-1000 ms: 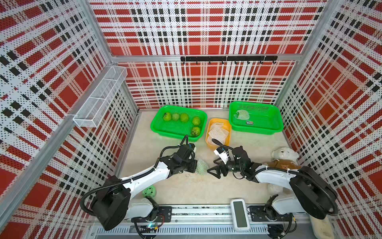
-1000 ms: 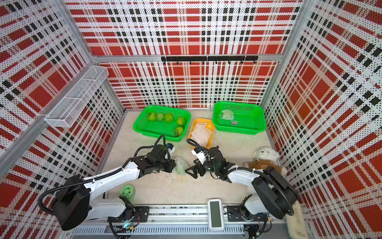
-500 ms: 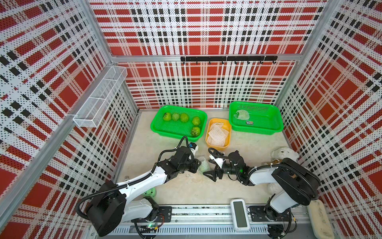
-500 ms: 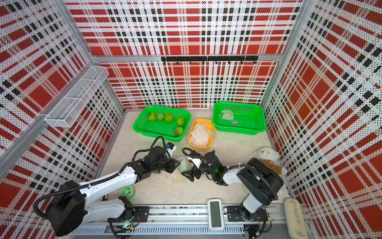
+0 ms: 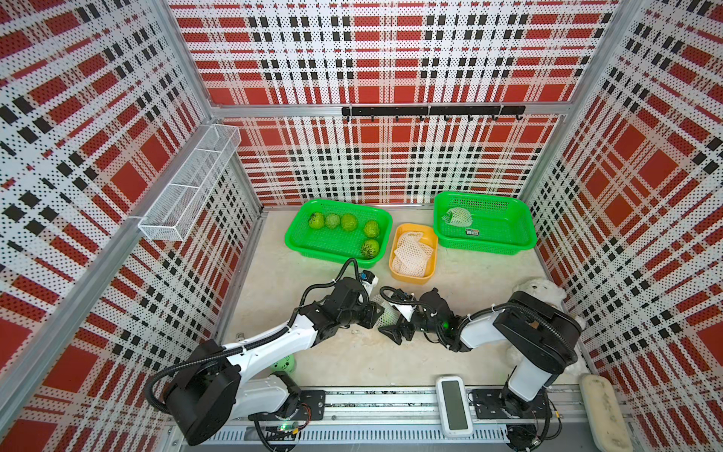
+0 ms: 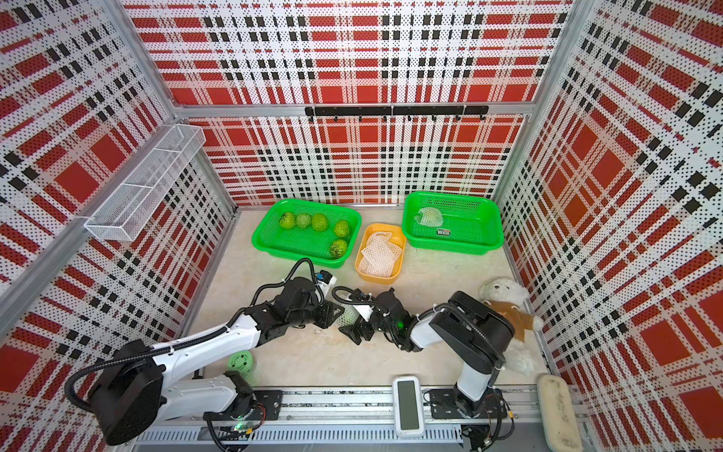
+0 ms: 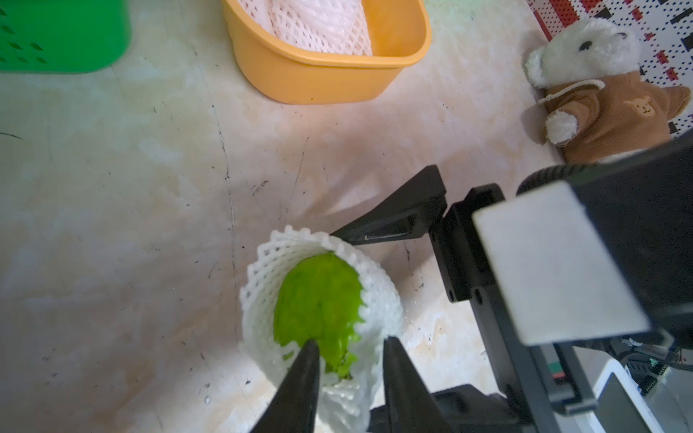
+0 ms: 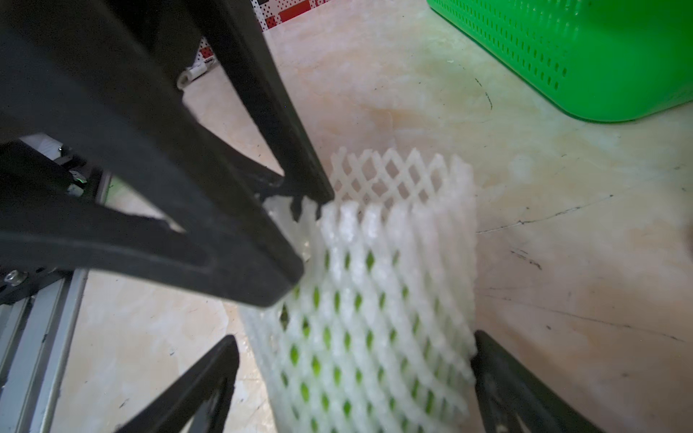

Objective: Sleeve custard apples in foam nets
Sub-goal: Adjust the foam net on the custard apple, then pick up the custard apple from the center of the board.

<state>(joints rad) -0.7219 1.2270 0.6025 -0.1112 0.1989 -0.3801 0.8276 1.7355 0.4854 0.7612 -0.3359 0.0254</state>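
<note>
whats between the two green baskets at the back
A small yellow plastic tub holding crumpled white foam mesh nets sits between the green plastic basket of custard apples and the green basket with one netted fruit; both top views show it.

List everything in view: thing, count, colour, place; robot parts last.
custard apples: seven, green; five in left basket, one netted in right basket, one netted between grippers
foam nets: white; two on fruit, uncounted pile in tub
baskets: two, green; back of table
tub: one, yellow; between baskets
bear: one, white, brown jacket; right edge
ball: one, green; front left of table
wire rack: one, white; left wall
hook rail: one, black; back wall
device: one, white; front rail
pad: one, cream; front right corner
left gripper: black; jaws parted at net's rim
right gripper: black; open, straddling netted fruit
</note>
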